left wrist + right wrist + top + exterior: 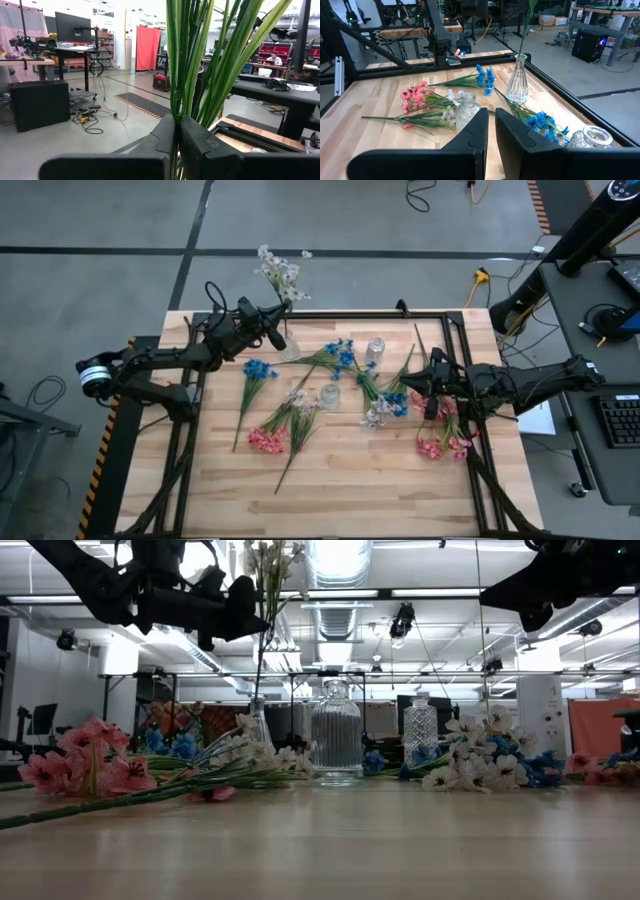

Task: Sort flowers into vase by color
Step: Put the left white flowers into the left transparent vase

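A white flower spray (280, 275) stands upright over the narrow glass vase (291, 353) at the table's far side, its lower stem in the vase's neck (519, 59). My left gripper (281, 340) is shut on its stem above the vase. More flowers lie flat on the table: blue sprays (258, 370) (340, 358), pink ones (265, 440) (441, 446) and white ones (300, 402). My right gripper (490, 125) hovers shut and holding nothing above the flowers near the table's right edge (432, 405). My left gripper pinches the white spray's green stem and leaf blades (176, 107) between its two fingers (165, 137), below the blossoms and above the vase's mouth. The fingers come in about level from the table's left and lie across the stem. The spray stands upright, its lower end inside the vase.
A ribbed glass bottle (329, 395) stands mid-table and a cut-glass vase (375, 348) farther back. A blue and white bunch (385, 405) lies between them and my right gripper. A black frame rail (350, 315) runs around the tabletop. The near part of the table holds bare wood (340, 490).
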Controlling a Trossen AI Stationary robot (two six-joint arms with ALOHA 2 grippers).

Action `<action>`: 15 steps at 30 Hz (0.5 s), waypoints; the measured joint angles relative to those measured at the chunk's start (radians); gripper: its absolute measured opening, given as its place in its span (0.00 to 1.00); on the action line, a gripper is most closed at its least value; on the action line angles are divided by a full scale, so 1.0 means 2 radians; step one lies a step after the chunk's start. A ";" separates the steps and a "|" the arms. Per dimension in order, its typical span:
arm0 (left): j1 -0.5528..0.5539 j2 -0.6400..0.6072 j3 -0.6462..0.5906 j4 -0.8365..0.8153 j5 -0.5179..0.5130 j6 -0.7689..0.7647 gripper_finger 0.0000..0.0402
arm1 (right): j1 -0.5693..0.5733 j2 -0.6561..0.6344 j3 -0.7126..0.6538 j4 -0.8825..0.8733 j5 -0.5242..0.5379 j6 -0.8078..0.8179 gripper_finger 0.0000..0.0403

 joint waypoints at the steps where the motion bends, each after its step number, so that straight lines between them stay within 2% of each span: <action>1: 0.000 0.000 0.000 0.000 0.000 0.000 0.00 | 0.000 0.000 0.000 0.000 0.000 0.000 0.07; 15: 0.000 0.000 0.000 0.000 -0.003 0.000 0.00 | 0.000 0.000 0.000 0.000 0.000 0.001 0.07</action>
